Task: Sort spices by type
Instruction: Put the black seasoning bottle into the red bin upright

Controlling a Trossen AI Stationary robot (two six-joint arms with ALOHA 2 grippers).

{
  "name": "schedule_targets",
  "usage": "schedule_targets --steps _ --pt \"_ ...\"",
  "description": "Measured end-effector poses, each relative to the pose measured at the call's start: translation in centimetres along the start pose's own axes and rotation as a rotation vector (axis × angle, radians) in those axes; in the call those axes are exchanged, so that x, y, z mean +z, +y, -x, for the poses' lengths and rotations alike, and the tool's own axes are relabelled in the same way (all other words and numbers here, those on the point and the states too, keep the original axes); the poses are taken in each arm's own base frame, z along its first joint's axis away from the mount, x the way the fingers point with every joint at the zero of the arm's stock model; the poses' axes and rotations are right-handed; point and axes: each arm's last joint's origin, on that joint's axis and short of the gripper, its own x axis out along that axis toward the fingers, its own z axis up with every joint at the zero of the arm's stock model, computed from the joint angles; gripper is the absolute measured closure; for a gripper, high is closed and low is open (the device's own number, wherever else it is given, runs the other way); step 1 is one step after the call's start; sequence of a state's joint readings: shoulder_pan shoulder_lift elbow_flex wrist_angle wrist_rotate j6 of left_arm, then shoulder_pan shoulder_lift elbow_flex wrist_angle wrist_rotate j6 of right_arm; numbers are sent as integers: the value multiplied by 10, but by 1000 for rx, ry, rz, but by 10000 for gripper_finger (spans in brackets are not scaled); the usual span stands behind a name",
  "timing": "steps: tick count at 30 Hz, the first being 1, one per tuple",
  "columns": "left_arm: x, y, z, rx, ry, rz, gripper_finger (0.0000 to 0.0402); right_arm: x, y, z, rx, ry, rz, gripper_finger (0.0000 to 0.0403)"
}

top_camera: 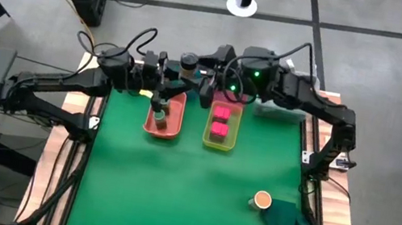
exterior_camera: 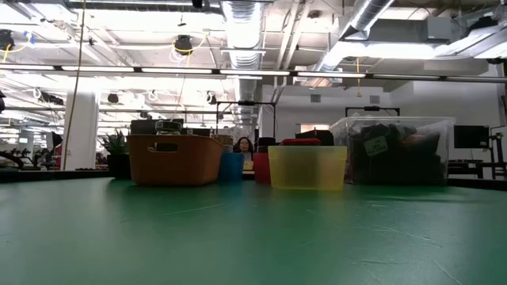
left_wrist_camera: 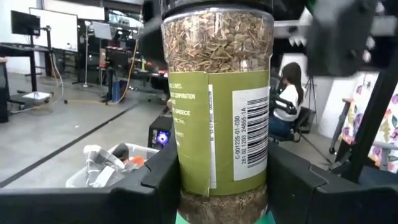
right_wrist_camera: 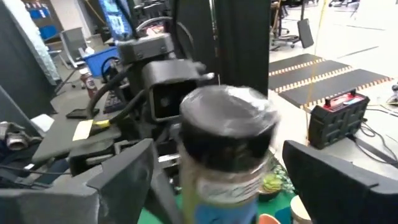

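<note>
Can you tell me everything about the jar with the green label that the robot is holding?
The spice jar is clear, seemingly plastic, full of brownish-green dried flakes. A green label with a white barcode panel wraps its middle, and it has a dark lid. It stands upright at the table's far edge, above the trays, between the left gripper's fingers, which press its lower part.

Two dark jointed arms draped in looping black cables, a green light near the right wrist.

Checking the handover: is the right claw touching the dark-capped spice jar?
Apart. The right wrist view shows the right claw open, its fingers standing clear on both sides of the spice jar, with gaps visible.
</note>
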State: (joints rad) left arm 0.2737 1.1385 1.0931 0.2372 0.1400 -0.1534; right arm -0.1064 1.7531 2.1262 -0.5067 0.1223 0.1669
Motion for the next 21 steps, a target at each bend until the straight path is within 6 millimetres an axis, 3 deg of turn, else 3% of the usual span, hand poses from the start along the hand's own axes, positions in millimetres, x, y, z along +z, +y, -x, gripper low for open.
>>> schedule_targets --steps 9,21 --pt "-3 0 0 -5 34 -6 224 4 -14 0 -24 -2 -9 35" --pt "-9 0 1 -2 95 -21 224 2 -16 0 -4 26 -24 79"
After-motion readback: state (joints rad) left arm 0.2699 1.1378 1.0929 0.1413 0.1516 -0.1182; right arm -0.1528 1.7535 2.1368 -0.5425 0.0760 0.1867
